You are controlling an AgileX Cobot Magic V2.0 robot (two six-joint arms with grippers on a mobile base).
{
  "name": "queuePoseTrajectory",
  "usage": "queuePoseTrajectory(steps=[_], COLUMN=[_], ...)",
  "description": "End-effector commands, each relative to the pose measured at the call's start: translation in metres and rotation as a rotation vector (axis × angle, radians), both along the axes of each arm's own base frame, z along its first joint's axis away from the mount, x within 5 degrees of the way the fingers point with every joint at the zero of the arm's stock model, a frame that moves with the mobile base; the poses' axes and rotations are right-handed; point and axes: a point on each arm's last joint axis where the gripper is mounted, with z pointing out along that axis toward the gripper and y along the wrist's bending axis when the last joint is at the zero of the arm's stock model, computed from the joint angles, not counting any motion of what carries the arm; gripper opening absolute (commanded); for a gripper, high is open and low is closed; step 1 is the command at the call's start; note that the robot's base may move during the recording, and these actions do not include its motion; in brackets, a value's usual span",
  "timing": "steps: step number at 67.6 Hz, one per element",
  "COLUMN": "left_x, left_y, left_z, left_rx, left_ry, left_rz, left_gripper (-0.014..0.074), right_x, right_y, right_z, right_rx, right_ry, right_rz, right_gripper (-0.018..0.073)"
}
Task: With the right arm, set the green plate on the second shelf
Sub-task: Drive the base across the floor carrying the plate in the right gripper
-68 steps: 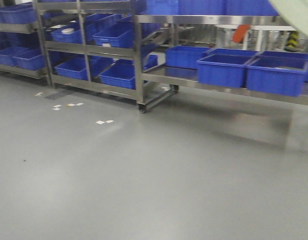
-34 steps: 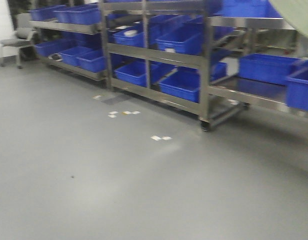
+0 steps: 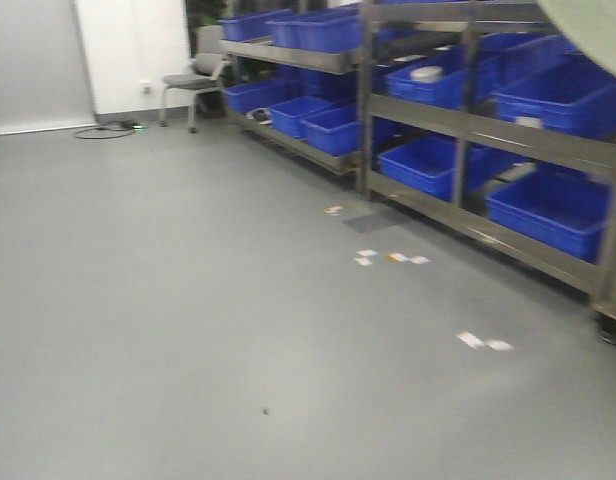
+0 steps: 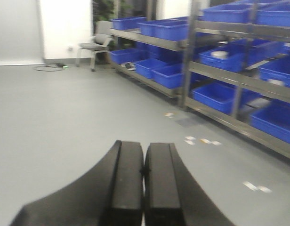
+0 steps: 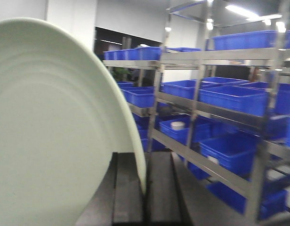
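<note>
The green plate [image 5: 55, 127] is pale mint with faint rings and fills the left of the right wrist view, held on edge. My right gripper [image 5: 144, 157] is shut on the plate's rim, one black finger on each side. A corner of the plate [image 3: 593, 30] shows at the top right of the front view. My left gripper [image 4: 144, 155] is shut and empty, held over the grey floor. The steel shelf rack [image 3: 468, 125] with its tiers stands to the right in the front view and also shows in the right wrist view [image 5: 201, 113].
Blue bins [image 3: 548, 95] fill the rack tiers; one holds a white roll [image 3: 425, 73]. A grey chair [image 3: 193, 85] and a cable [image 3: 98, 130] lie by the far white wall. Tape marks [image 3: 388, 257] dot the floor. A rack caster [image 3: 610, 335] is at far right.
The view has swung to the left: the racks slid right across the frame, and the white wall and chair came into sight. The plate stays at the top right corner.
</note>
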Motion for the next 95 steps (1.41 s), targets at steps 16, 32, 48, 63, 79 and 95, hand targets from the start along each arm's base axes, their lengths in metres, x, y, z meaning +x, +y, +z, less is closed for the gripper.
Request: queuePoseTrajectory(steps=[16,32,48,63,79,95], left_x=[0.0,0.0,0.0,0.0,0.0,0.0], left_y=[-0.0003,-0.0003,-0.0003,-0.0003,-0.0003,-0.0003], left_z=[-0.0053,-0.0053,-0.0053,-0.0053,-0.0053,-0.0053], left_rx=[-0.011,-0.011,-0.011,-0.011,-0.011,-0.011], left_ry=[-0.059,-0.059,-0.059,-0.059,-0.059,-0.059], left_rz=[-0.004,-0.004,-0.004,-0.004,-0.004,-0.004], left_gripper=[0.0131,0.0131,0.0131,0.0131,0.0131,0.0131], right_x=[-0.0054,-0.0054,-0.0054,-0.0054,-0.0054,-0.0054], right_y=[0.0006,0.0006,0.0006,0.0006,0.0006,0.0006], right_z=[0.0177,0.0177,0.0177,0.0177,0.0177,0.0177], right_rx=[0.011,0.011,0.011,0.011,0.011,0.011], right_ry=[-0.123,-0.123,-0.123,-0.123,-0.123,-0.123], right_rz=[0.009,0.009,0.009,0.009,0.009,0.009], right_gripper=[0.0057,0.0057,0.0057,0.0057,0.0057,0.0057])
